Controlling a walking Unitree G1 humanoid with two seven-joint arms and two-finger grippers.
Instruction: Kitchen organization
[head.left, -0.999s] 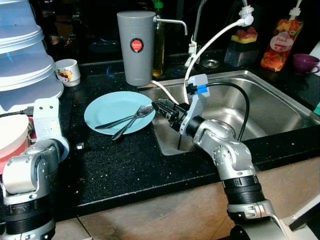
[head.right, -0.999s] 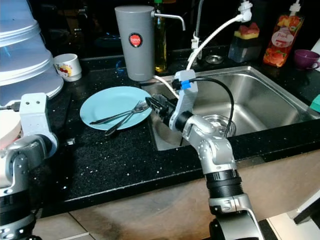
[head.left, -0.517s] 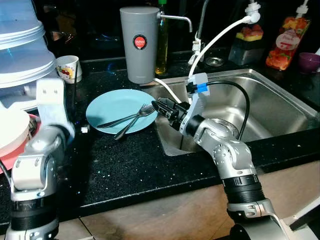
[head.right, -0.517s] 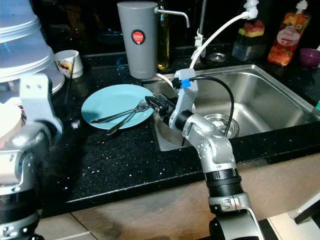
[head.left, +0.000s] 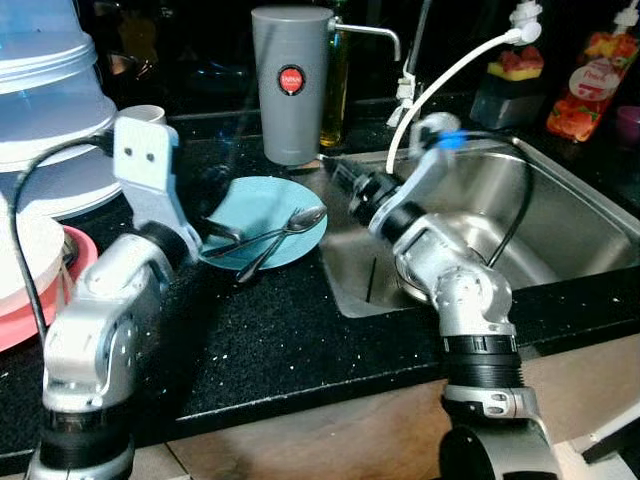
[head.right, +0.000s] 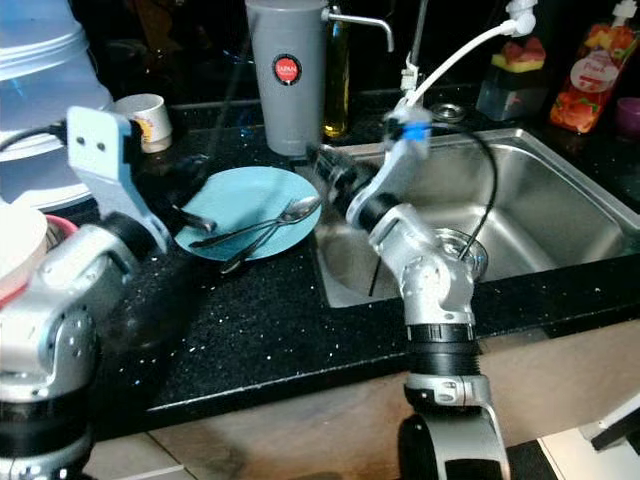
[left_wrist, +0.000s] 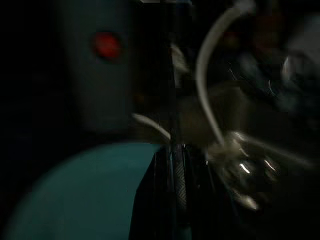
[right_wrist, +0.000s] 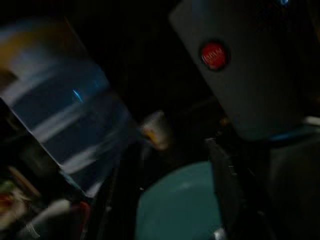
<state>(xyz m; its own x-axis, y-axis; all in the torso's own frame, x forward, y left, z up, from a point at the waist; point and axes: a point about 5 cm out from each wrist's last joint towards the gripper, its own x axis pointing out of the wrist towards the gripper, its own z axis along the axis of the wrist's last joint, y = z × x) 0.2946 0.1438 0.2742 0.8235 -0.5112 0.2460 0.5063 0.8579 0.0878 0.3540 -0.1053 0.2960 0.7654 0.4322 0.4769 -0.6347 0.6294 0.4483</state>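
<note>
Left gripper (head.left: 222, 232) is moving above the plate's (head.left: 262, 238) left rim, mid-frame; fingers look pressed together in the wrist view, though it's dark. Right gripper (head.left: 345, 177) is hovering just right of the plate by the sink (head.left: 560, 215) edge, too blurry to tell if it's open. Spoon (head.left: 285, 226) and fork (head.left: 262, 255) are lying on the plate, so I'd say tidying is barely starting. Black speckled counter (head.left: 270, 330), grey jug (head.left: 291, 82) top centre, dim kitchen.
</note>
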